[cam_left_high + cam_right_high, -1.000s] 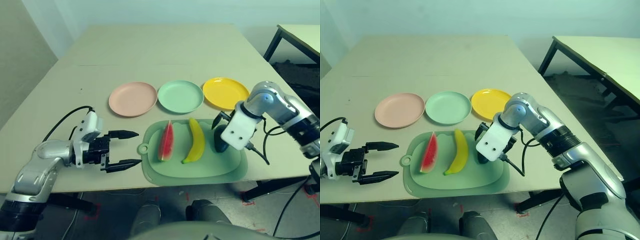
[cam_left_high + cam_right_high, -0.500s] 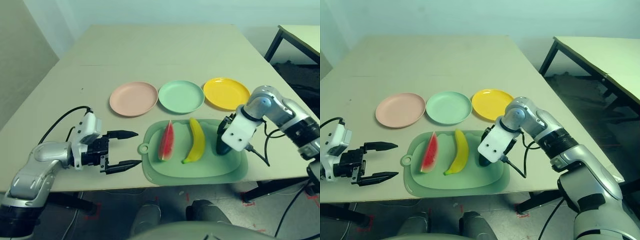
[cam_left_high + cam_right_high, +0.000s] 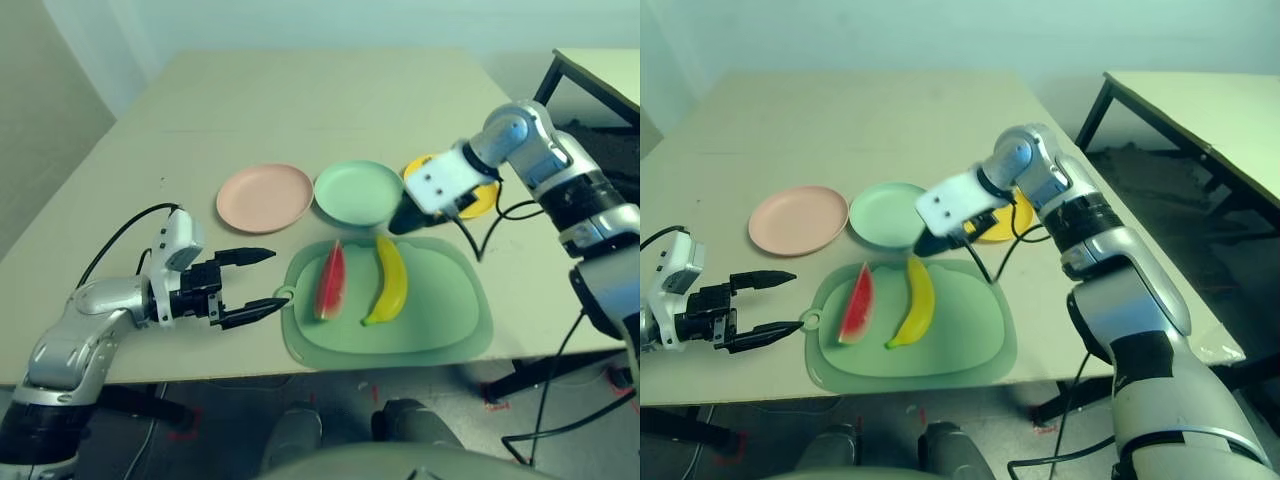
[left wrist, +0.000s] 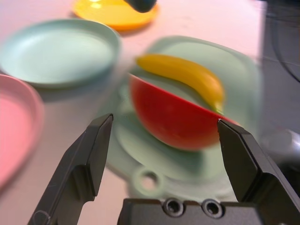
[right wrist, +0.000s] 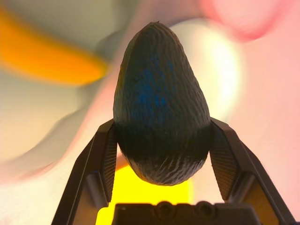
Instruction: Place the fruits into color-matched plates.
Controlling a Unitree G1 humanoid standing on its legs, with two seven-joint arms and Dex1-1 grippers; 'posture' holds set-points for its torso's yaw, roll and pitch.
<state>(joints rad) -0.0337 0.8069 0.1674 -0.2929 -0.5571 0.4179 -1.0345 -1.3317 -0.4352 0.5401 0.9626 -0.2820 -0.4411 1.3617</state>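
Near the tabletop's [image 3: 300, 100] front left edge the left gripper [image 3: 258, 285] hovers low with its jaws spread wide and nothing between them, pointing toward the tab of the pale green mat [image 3: 440, 310]. Farther back, toward the middle of the tabletop, three plates stand in a row running left to right: the pink plate [image 3: 265, 197], the mint green plate [image 3: 358, 192] beside it, and the yellow plate [image 3: 484, 196], partly covered by the right arm. In front of that row, close to the front edge, lies the mat. On its left part the watermelon wedge [image 3: 331, 282] stands on its rind, and just to its right the banana [image 3: 389, 279] lies lengthwise, the two near each other but not touching. The right part of the mat is bare. Above the mat's rear edge, between the mint green plate and the yellow plate, the right gripper [image 5: 159, 154] holds the dark green avocado [image 5: 159, 103], its jaws clamped on the fruit's wider end while the narrower end points away from the wrist, lifted off the mat.
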